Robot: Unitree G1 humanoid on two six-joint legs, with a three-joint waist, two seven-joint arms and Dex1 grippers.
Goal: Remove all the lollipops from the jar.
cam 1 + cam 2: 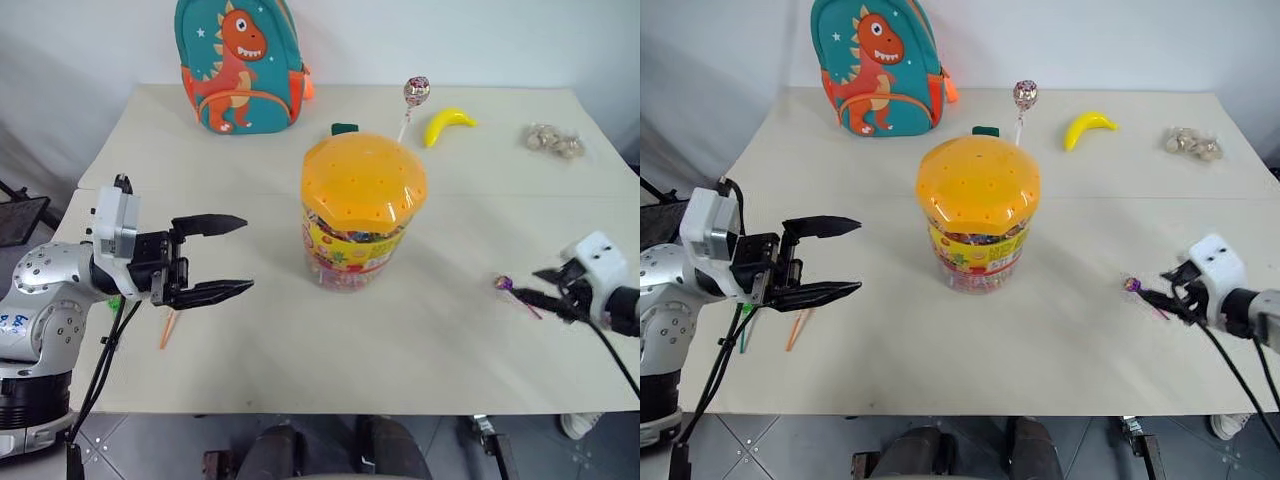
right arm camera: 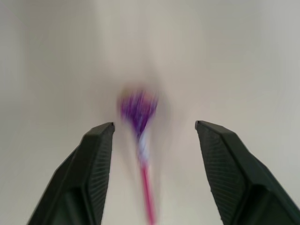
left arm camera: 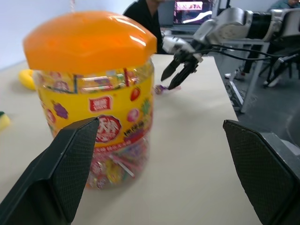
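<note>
A: Desk first. Plenty of bare top on the right side, well apart from the jar?

B: Yes. Jar upright in the middle, orange lid on. Good spot to drop things, far from anything that could roll under the tub.

A: And the left jaws?

B: Spread wide, level, pointed at the jar's side, near it but not touching. Gripping nothing. Best kept there as a brace, ready to steady the tub for the next pull.

A: Right jaws?

B: Parted, low over the desk near the right edge. Purple lollipop between them, stick pointing back toward the wrist, head lying on the desk. Looks let go, no pad pressing on it.

A: So how to finish this step cleanly?

B: Open a little further, then back off along the stick's line, or straight up. No sideways sweep, or a pad could catch the stick and flick it off the edge.

A: What's left?

B: One lollipop on a white stick rising at the back of the lid, seemingly set in a hole. Orange stick and green stick already lying on the desk, by the left arm.

A: Advice for the last one?

B: Pinch the stick low, pull straight along its tilt.
</note>
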